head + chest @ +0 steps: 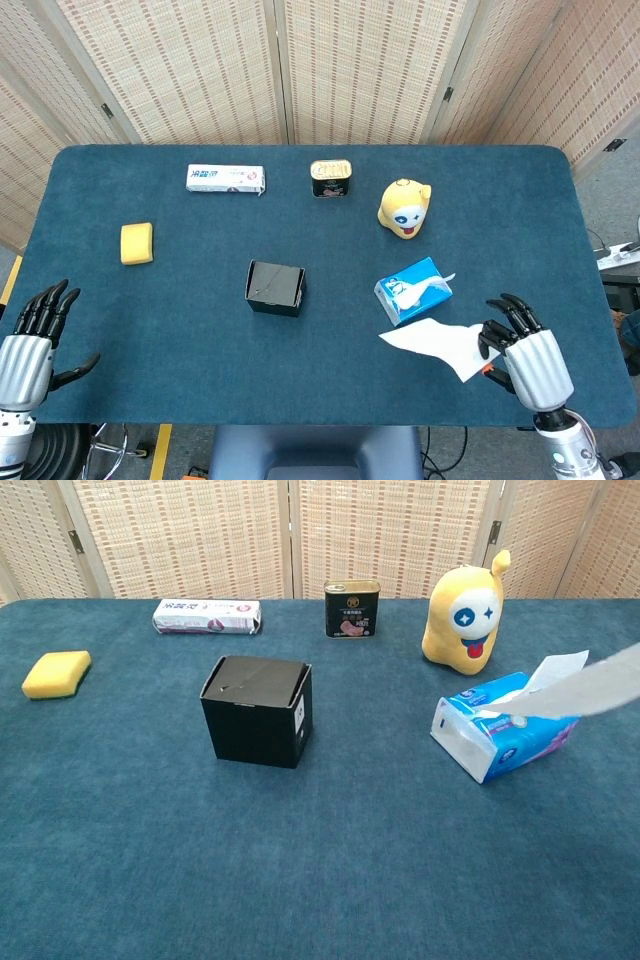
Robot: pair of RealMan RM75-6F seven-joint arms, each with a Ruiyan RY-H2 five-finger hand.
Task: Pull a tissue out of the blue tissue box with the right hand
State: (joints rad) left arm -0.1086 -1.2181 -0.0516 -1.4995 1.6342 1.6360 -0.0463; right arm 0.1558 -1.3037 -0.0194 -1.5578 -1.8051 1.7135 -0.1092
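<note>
Head view: the right hand (527, 350) is seen near the front right edge of the table (200, 330), fingers pinched on one end of a tissue (435, 340) that appears clear of the blue tissue box (412, 290). A further sheet stands up from the slot. The pinch is judged best held firm while the sheet is carried clear. Little table remains rightward; open cloth lies left. The left hand (30, 335) hangs spread and empty at the front left corner.

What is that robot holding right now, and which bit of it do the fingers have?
The right hand holds a white tissue by its edge nearest the hand; the rest trails toward the blue tissue box. The left hand holds nothing.
</note>
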